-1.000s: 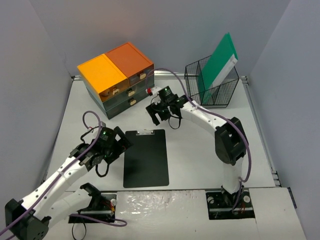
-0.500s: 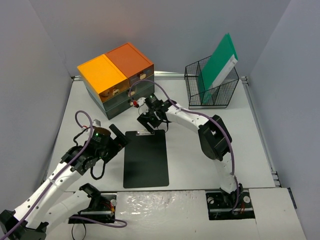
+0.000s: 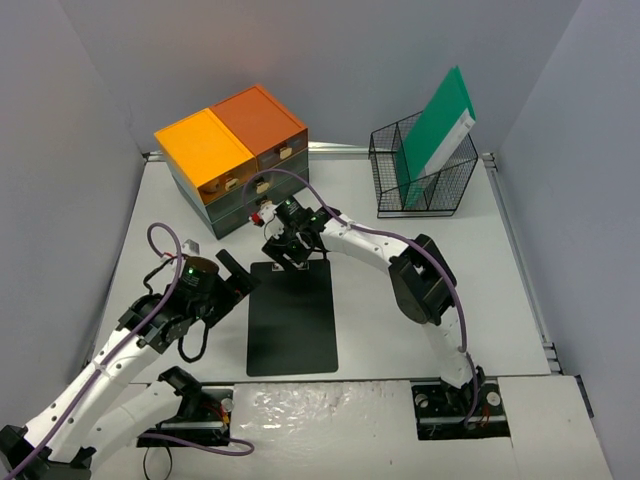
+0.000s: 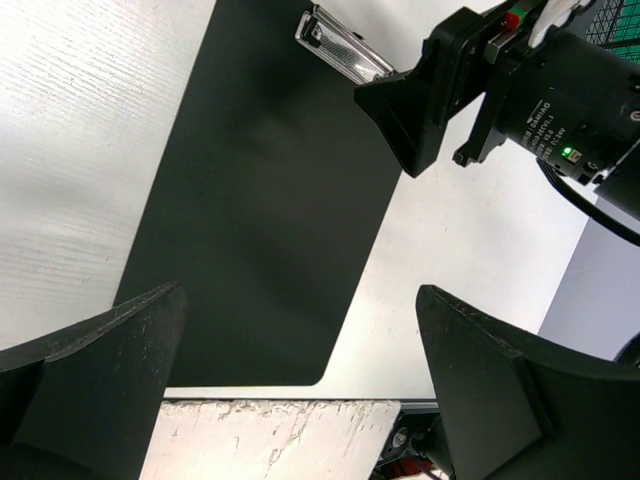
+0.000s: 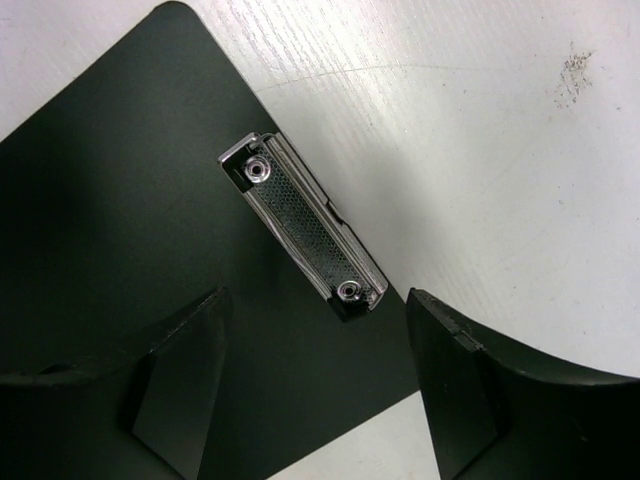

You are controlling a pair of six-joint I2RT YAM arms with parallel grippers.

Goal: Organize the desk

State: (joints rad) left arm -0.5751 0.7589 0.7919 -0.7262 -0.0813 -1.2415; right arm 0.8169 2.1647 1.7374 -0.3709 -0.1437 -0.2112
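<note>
the white surface runs from the arm bases to the far wall. a black clipboard lies flat on its near middle. the right claw hangs spread over the clipboard's metal clip, pinching nothing. the left claw, spread wide, hovers just beside the clipboard's left edge.

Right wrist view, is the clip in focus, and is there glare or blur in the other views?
Right wrist: the clip is sharp, with bright glints on its metal, while the right claw is dark and a little soft. Left wrist: the left claw is dark and soft-edged, and the desk at left is very bright. Top: even light, soft shadows, nothing blurred.
</note>
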